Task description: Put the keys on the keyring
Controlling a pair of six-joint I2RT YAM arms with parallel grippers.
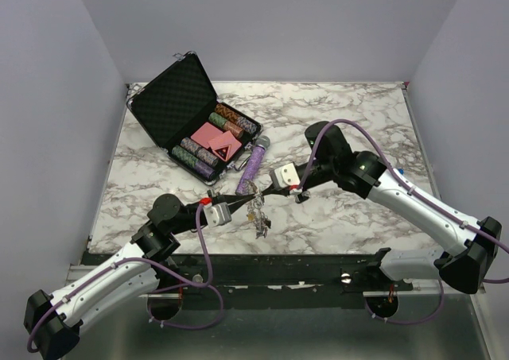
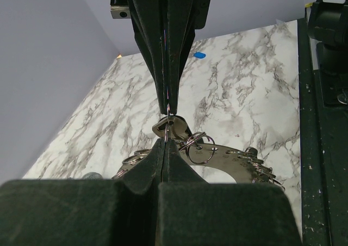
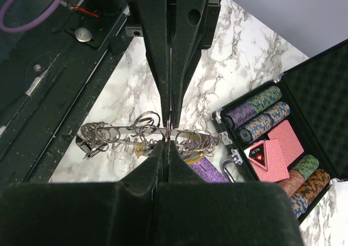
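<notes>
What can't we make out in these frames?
Top external: both grips on the keyring, too small, arms overlap.
Left wrist: what the left end effector pinches, its fingers cover it.
Right wrist: purple tube, mostly behind the right end effector.

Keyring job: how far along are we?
Done: several keys already hang on the keyring. In hand: left jaws and right jaws are both shut on its wire, with one key right at the left tips. Left: can't tell whether that key is threaded on yet.
</notes>
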